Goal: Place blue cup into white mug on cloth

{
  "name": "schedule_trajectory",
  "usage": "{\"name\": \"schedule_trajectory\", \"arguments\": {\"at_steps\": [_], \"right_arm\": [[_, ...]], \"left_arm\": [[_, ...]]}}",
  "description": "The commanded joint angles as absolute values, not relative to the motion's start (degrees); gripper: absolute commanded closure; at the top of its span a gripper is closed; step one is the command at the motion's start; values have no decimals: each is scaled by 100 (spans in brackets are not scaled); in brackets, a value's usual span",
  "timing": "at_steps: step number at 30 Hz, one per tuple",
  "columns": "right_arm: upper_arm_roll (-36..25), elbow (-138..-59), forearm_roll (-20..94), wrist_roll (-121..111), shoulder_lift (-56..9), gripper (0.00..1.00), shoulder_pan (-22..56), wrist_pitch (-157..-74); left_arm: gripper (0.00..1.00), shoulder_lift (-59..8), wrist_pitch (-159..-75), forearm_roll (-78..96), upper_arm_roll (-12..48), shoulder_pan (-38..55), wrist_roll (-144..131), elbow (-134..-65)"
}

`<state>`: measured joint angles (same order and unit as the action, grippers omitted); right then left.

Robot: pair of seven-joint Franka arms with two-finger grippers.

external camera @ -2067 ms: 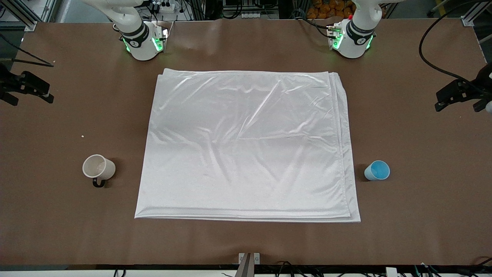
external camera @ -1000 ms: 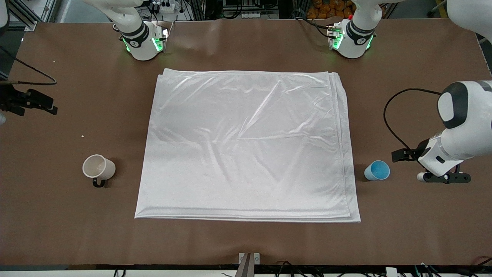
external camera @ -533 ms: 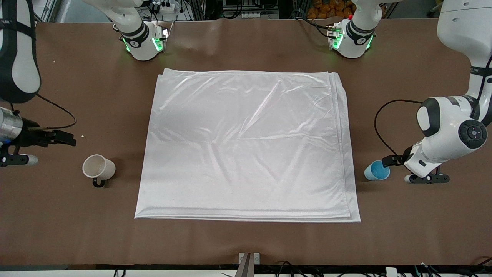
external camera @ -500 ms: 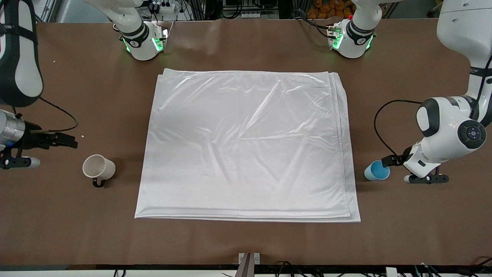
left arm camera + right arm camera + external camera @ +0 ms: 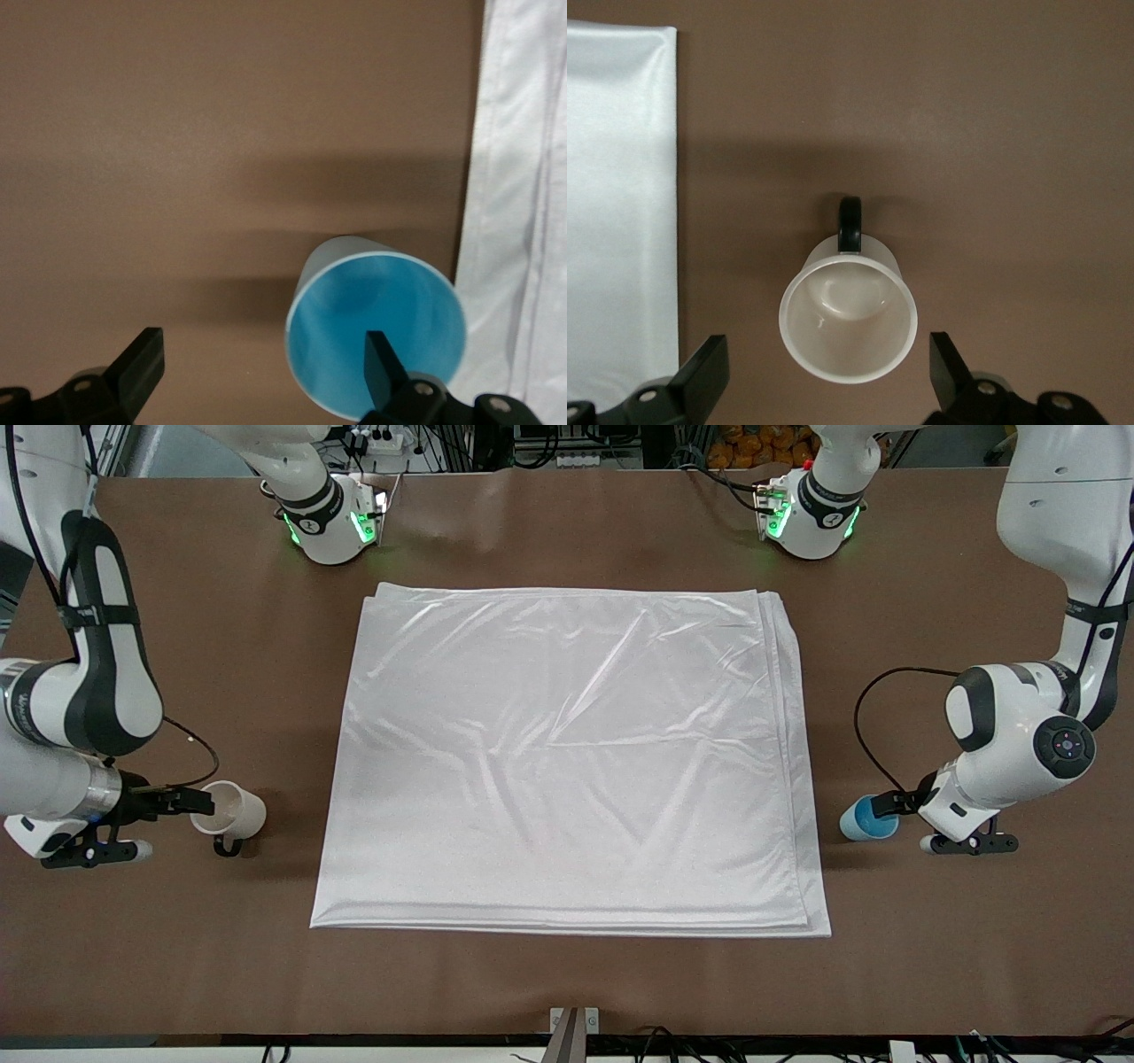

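Black jaws on both arms stand spread and hold nothing. In the left wrist view one finger [image 5: 383,365] of the left gripper [image 5: 886,804] lies over the cup's [image 5: 866,817] mouth and the other [image 5: 133,367] hangs well clear over bare counter [image 5: 974,921], so the gripper sits off-centre; I judge it should shift until the wall or the whole cup lies between the jaws before it closes, and close gently, since a light tapered cup would likely tip or slide. The right gripper [image 5: 190,804] is better placed: its two fingers flank the mug [image 5: 232,810] with the body between them, and the black handle [image 5: 850,223] points away from both fingers, so they should meet plain wall. Both vessels stand upright on the brown counter, the cup just off the cloth [image 5: 567,762] toward the left arm's end, the mug near it toward the right arm's end. The mug probably goes onto the cloth first.
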<state>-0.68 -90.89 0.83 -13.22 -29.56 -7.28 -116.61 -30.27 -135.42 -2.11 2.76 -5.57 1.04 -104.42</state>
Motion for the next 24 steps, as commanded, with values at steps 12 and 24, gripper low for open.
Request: {"name": "schedule_trajectory", "arguments": {"at_steps": [12,24], "right_arm": [[-9,-8877,114,-1222,-3805,0,-712,-12295],[-9,-8877,53,-1116,-4008,25,-668,-12568]], "left_arm": [[40,-3269,-13693,-185,281,-580,97,-10415],[95,-3349,-13772,-202,272,-510,88,-10362]]}}
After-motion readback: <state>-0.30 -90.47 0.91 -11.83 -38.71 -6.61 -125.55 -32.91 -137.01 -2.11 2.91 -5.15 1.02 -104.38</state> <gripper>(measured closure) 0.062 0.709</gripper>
